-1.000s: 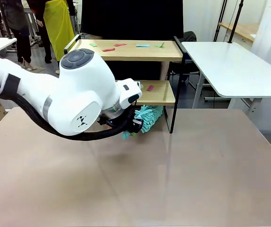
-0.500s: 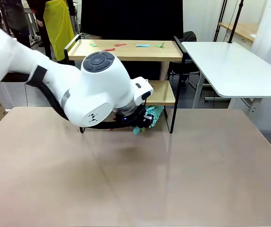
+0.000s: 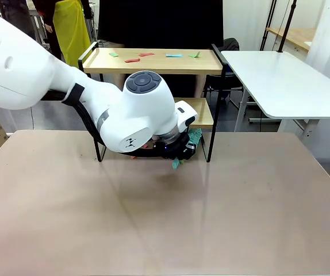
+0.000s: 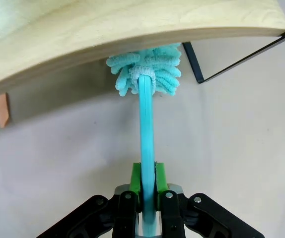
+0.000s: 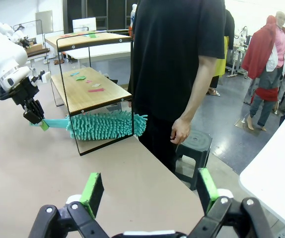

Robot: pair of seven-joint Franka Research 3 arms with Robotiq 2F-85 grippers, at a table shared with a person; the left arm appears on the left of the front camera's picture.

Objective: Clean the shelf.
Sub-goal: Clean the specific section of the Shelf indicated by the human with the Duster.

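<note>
The shelf [image 3: 159, 64] stands at the table's far edge, with coloured paper scraps [image 3: 132, 60] on its top board. My left gripper [image 4: 148, 171] is shut on the teal handle of a fluffy teal duster [image 4: 147, 74]. The duster's head is pushed under the shelf's lower wooden board [image 4: 132, 25], just above the tabletop. In the right wrist view the duster [image 5: 105, 125] lies beneath the lower board [image 5: 83, 94], which carries a pink scrap [image 5: 95, 90] and green scraps [image 5: 80, 77], with my left gripper [image 5: 35, 118] at its handle. My right gripper [image 5: 150, 193] stands open and holds nothing.
A person in a black shirt stands just behind the shelf, one hand [image 5: 179, 131] hanging down. A dark stool [image 5: 192, 153] is beside them. A white table [image 3: 280, 80] is at the far right. An orange scrap [image 4: 2, 109] lies below the board's edge.
My left arm has swung to the right and toward the shelf, carrying the duster's head in under the lower board. The right gripper has stayed open.
</note>
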